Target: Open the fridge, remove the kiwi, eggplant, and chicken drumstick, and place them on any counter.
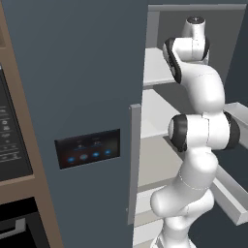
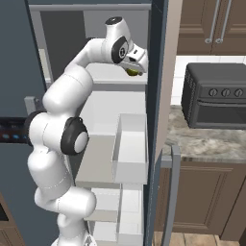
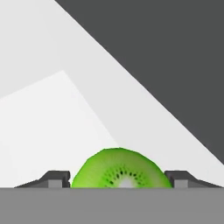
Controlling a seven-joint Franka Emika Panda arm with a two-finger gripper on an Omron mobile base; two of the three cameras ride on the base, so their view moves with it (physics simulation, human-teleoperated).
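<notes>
Gripper [image 3: 117, 181]: 2 dark fingertips [image 3: 54, 178] flank 1 kiwi [image 3: 120, 169], cut face green w/ dark seeds, fruit sitting between the tips at both sides; appears clamped on it. In right base view the kiwi [image 2: 131, 72] shows yellowish-green under the hand, at the upper white shelf [image 2: 117, 74] inside the fridge [image 2: 156, 57]. Whether it touches the shelf: cannot tell. Fridge: 1 door shut w/ dark panel [image 1: 88, 147], 4 blue lights, icons too small to read; 1 grey handle [image 1: 134, 164] beside it. Other door open, at least 2 white bins [image 2: 130, 149] on it. Counter [image 2: 211, 141] to the right carries 1 black toaster oven [image 2: 216, 96], 3 knobs, no readable writing.
</notes>
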